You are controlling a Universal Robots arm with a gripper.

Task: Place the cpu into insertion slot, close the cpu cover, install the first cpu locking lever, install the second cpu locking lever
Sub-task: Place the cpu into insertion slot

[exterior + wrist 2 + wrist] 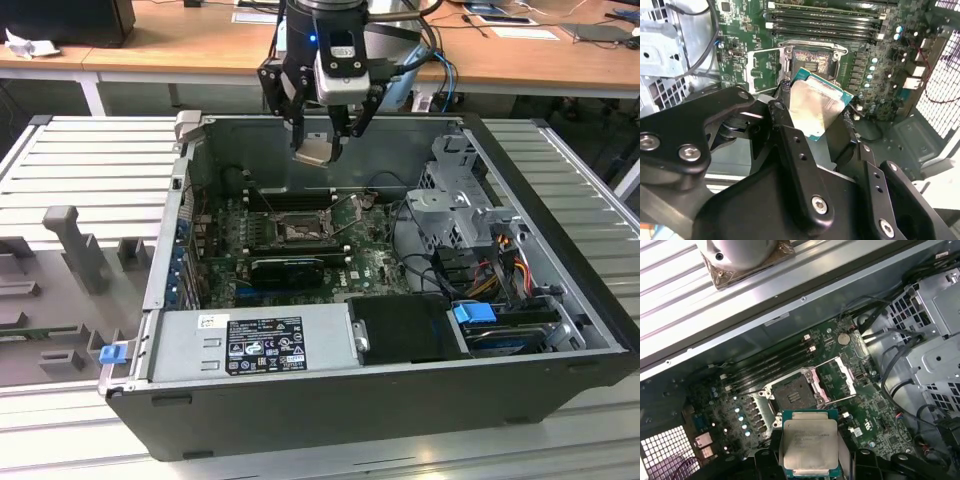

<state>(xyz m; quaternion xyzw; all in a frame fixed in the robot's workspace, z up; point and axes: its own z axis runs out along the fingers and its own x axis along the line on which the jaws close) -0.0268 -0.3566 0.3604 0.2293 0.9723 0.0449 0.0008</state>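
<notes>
Fingers (pixel 792 145) are clamped tight on the small flat square silver-grey cpu (pixel 810 445), gripping two opposite edges, so it hangs a bit tilted between them. Well below the fingertips, the square silver-rimmed insertion slot (pixel 794 390) sits on the green circuit board (pixel 875 410) with its dark centre uncovered. The thin silver-grey metal cpu cover (pixel 848 376) is flipped up just beside it. It's all inside the open black computer case (pixel 400 400).

Ribbed silver table (pixel 90 150) under open computer case (pixel 300 410), grey moulded tray (pixel 50 320) alongside.
</notes>
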